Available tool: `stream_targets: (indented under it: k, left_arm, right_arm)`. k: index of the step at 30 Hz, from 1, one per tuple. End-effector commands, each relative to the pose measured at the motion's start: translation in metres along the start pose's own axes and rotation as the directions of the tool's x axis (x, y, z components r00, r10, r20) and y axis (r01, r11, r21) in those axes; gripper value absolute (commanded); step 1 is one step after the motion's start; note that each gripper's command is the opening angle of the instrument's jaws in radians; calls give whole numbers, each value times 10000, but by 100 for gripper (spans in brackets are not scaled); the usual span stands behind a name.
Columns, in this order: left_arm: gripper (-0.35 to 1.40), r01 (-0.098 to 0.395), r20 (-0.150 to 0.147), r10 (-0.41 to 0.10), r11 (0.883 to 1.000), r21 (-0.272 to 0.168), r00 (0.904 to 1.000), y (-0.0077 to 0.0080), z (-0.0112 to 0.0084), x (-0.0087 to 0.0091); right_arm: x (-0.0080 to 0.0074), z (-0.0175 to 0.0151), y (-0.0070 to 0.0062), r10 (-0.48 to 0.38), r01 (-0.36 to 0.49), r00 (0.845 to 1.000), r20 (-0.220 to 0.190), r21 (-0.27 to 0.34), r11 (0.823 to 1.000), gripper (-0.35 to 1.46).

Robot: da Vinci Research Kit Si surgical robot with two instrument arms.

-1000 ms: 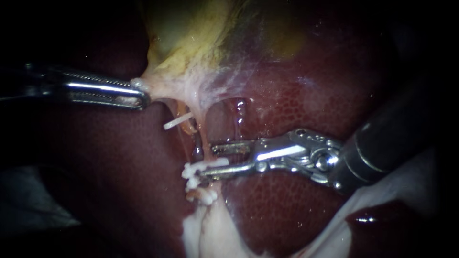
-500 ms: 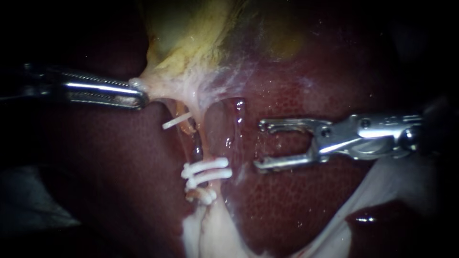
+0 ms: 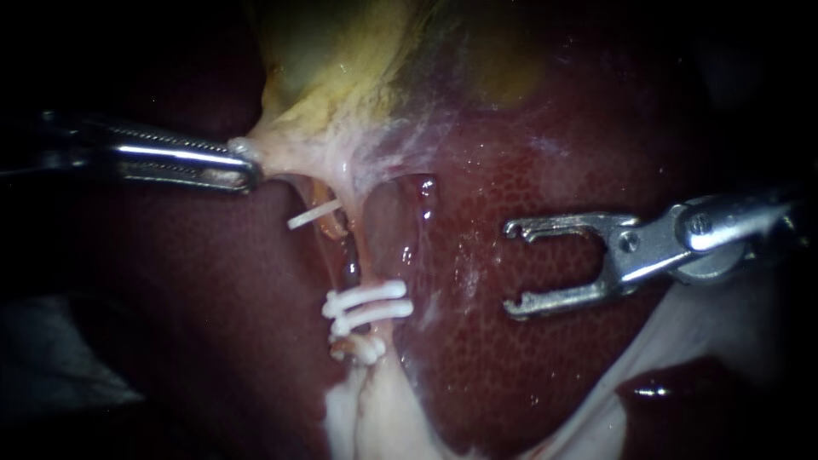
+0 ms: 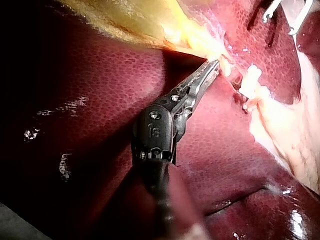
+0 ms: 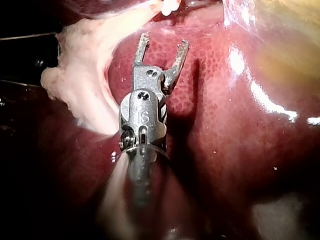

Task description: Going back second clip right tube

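Clips cross the tube; right instrument gapes empty nearby.

My left instrument reaches out over the dark red liver with its jaws clamped on the pale yellow edge of the gallbladder, white clips sit just beside its tip, and my right instrument stands open-jawed beyond them.

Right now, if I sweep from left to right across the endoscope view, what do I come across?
left instrument, gripping gallbladder tissue → lone white clip → stacked white clips → bare liver → right instrument, open and empty
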Motion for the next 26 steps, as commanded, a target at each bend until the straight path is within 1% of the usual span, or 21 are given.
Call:
stream_targets:
  k: [1,3,9,12,15,26]
  left_arm:
    - [-35,-19,-3,19,10000,66,10000,0,4,-3]
    - [-35,-59,-33,59,9999,86,10000,-2,13,-10]
    - [-35,-158,149,158,9999,10,9998,-17,44,-26]
    - [-35,-254,228,255,9997,-49,9994,-23,57,-31]
    - [-35,-217,258,218,9998,-36,9994,-25,61,-33]
    - [-35,-222,260,223,9997,-44,9994,-28,63,-33]
  right_arm:
    - [0,0,0,6,-6,10000,-3,-3,10000,50]
    - [0,-1,0,-53,53,10000,-3,0,10000,50]
    - [1,-2,-1,-113,113,9999,-5,12,9999,50]
    - [2,-3,-2,-169,169,9999,-7,19,9999,50]
    - [3,-3,-2,-168,169,9999,-8,24,9999,50]
    - [3,-4,-2,-226,226,9997,-2,1,9997,50]
